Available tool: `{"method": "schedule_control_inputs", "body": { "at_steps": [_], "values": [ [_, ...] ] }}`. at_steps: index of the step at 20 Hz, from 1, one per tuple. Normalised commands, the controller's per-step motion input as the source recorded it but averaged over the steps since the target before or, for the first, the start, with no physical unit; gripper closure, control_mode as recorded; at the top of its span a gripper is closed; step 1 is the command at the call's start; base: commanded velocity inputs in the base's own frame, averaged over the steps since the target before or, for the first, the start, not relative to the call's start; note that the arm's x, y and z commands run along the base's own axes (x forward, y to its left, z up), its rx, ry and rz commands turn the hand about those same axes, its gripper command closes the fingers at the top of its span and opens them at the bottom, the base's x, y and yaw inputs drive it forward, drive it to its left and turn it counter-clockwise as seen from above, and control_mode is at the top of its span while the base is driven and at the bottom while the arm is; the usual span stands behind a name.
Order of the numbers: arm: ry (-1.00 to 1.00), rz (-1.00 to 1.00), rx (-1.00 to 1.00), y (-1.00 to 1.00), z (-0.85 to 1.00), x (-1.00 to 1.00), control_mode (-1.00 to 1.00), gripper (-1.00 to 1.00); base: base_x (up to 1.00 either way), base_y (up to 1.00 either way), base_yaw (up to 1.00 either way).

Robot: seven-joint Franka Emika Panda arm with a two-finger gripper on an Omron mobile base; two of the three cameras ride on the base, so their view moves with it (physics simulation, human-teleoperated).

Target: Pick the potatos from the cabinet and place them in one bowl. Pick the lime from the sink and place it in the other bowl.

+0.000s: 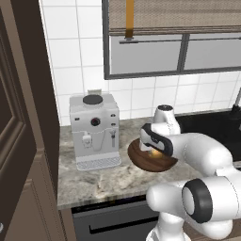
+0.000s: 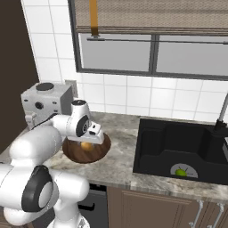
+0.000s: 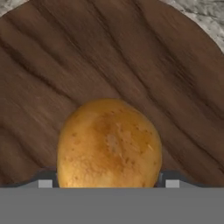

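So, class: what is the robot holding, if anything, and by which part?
Cannot be told: the potato sits between the jaws over the wooden bowl; grip or release unclear.

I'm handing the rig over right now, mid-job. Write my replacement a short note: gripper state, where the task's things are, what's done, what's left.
Gripper: low over the wooden bowl, jaws wide on either side of a potato. Whether it still grips the potato or has let go can't be told.
Potato: in or just above the bowl, on the counter beside the coffee machine.
Lime: lying in the black sink, on the drain.
Done: one potato brought to the bowl.
Left: confirm release and lift clear; check the cabinet for more potatoes; move the lime to the other bowl.
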Motion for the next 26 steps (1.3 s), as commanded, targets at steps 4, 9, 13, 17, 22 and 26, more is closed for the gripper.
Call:
{"method": "schedule_control_inputs", "body": {
  "at_steps": [4, 9, 13, 17, 22, 26],
  "values": [
    [0.00, 0.00, 0.00, 0.00, -0.25, 0.19, -1.00, 1.00, 0.00, 0.00, 0.00],
    [0.00, 0.00, 0.00, 0.00, -0.19, 0.03, -1.00, 1.00, 0.00, 0.00, 0.00],
    [0.00, 0.00, 0.00, 0.00, -0.14, 0.01, -1.00, 1.00, 0.00, 0.00, 0.00],
    [0.00, 0.00, 0.01, 0.00, -0.08, 0.00, -1.00, 1.00, 0.00, 0.00, 0.00],
    [0.00, 0.00, 0.00, 0.00, -0.17, 0.00, -1.00, 1.00, 0.00, 0.00, 0.00],
    [0.00, 0.00, 0.00, 0.00, -0.22, 0.00, -1.00, 1.00, 0.00, 0.00, 0.00]
  ]
}}
